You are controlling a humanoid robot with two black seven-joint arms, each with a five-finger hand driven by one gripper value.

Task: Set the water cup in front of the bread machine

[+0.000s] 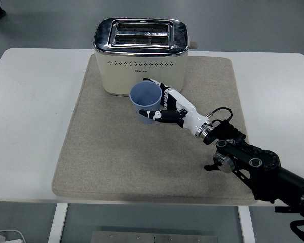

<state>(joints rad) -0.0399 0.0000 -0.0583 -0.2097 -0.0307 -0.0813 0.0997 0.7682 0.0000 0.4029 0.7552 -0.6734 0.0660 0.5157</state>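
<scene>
Blue cup (146, 101) upright before toaster (141, 54)
Right hand (173, 108) wrapped around wall; probably light, stiff plastic, side-gripped

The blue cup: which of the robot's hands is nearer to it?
Right. The right hand is wrapped around the blue cup from its right side, in front of the toaster. The left hand is not in view.

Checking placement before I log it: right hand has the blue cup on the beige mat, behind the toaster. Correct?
Not quite. The head view shows the blue cup in front of the toaster, on its near side, not behind it. The rest holds: the right hand is around the cup, over the beige mat.
</scene>
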